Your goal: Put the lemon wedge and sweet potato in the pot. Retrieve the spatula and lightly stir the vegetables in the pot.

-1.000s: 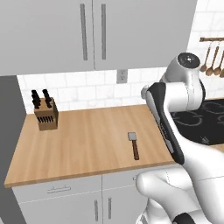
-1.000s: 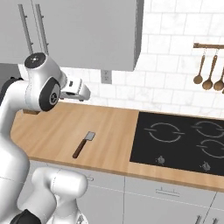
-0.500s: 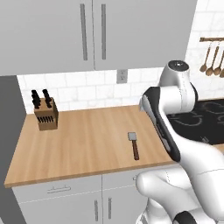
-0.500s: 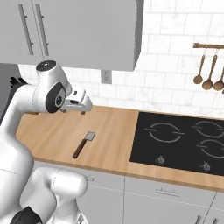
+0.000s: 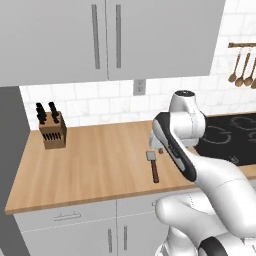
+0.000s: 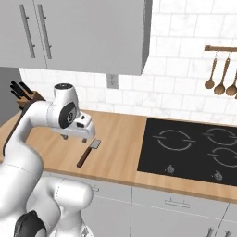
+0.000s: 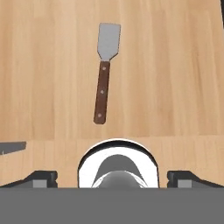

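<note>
The jaws (image 7: 112,178) stand wide apart, holding nothing, above the wooden desk (image 5: 95,165) and the spatula (image 7: 105,72). Since the earlier frames the arm has swung lower, toward the spatula. The spatula lies flat near the desk's front edge, left of the cooktop (image 6: 194,148), blade toward the wall, handle toward the robot. A knife block (image 5: 52,131) stands far left.

One spatula (image 7: 104,72) on the tabletop (image 5: 95,165). One knife block (image 5: 52,132) near the back wall. Several wooden utensils (image 6: 222,75) hanging from one rail (image 6: 220,48). One black cooktop (image 6: 194,150). One wall outlet (image 5: 139,87). Two upper cabinet handles (image 5: 106,36).
</note>
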Motion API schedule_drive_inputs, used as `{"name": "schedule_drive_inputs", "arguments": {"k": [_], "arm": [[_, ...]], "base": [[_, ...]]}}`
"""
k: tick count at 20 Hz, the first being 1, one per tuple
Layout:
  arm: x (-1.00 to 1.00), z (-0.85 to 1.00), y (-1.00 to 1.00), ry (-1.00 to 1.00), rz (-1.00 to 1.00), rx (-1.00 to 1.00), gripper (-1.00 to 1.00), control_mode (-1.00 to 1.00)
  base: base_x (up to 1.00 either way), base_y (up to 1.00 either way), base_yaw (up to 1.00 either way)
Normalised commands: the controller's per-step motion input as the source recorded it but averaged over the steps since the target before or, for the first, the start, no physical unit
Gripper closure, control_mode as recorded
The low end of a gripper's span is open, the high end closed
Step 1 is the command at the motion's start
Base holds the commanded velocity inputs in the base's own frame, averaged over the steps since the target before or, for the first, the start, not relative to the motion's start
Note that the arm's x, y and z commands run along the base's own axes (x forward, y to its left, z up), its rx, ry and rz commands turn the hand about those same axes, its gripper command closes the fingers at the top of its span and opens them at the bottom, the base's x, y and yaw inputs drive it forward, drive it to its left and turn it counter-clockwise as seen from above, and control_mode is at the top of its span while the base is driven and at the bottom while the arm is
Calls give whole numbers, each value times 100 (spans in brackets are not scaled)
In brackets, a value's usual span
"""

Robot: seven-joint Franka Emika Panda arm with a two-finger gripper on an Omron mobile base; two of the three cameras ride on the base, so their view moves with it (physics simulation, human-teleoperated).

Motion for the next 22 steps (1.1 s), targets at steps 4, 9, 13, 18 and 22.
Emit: {"name": "schedule_drive_inputs", "arguments": {"k": [4,9,13,18,22], "arm": [[0,-29,16,0,0,0,-100,-100],[26,-30,1,0,0,0,-100,-100],[48,-59,3,0,0,-3,-100,-100],[18,-51,8,0,0,-4,-100,-100],[0,-51,6,0,0,-3,-100,-100]], "base": [[0,0,0],[0,0,0],[0,0,0],[0,0,0],[0,0,0]]}}
